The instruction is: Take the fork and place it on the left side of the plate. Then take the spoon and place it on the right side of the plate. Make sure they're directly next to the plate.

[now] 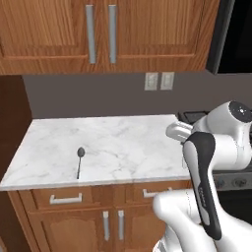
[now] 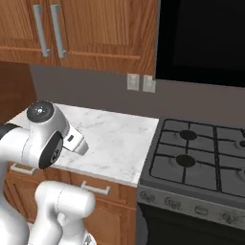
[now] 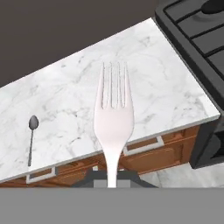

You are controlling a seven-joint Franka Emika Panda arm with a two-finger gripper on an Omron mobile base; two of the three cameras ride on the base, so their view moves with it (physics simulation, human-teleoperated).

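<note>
Marble counter (image 1: 123,142) beside stove (image 2: 201,153), wood cabinets (image 1: 98,29)

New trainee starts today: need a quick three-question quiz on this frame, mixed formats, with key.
1. True or false: the fork lies flat on the counter.
2. Which item rests on the marble? A) spoon B) cup C) knife
3. Fill in: right of the counter stands a gas ____.

Key: 1 false, the claw holds it by the handle, tines pointing away, above the counter. 2 A. 3 stove.
</note>
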